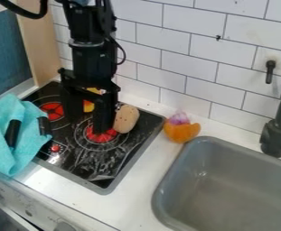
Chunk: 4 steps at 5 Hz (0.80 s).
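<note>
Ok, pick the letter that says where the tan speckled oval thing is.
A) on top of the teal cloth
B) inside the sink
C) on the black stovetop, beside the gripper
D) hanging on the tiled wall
C: the tan speckled oval thing rests on the black stovetop, right beside the gripper.

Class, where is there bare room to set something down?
Bare: the front counter between stove and sink, and the sink's floor. Crowded: the stove's back, around the gripper and potato, and its left edge, under the cloth.

Wht tile wall (188, 65) in bkgd; tan panel (37, 40) upper L.
</note>
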Tool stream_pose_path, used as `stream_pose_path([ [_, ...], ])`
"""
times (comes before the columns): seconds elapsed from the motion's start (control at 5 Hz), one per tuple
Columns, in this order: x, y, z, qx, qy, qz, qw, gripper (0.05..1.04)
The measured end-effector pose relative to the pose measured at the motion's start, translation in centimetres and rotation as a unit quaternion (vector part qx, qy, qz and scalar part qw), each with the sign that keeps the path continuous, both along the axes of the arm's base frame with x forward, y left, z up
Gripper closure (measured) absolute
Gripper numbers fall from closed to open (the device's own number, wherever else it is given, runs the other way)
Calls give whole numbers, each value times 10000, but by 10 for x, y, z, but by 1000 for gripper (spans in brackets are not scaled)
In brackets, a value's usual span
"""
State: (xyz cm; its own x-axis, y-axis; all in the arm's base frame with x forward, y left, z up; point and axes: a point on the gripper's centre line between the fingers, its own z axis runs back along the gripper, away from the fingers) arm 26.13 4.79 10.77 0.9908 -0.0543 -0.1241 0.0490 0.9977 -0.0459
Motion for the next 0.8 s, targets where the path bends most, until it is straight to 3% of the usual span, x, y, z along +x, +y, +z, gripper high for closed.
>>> stream_pose_path([
  [0.2, -1, -1, -6, -25, 113, 18, 9999, 83],
  [0.6, 27, -41, 6, -343, -455, 48, 9984, 83],
  [0.8, 41, -51, 2, -656, -545, 264, 9960, 83],
])
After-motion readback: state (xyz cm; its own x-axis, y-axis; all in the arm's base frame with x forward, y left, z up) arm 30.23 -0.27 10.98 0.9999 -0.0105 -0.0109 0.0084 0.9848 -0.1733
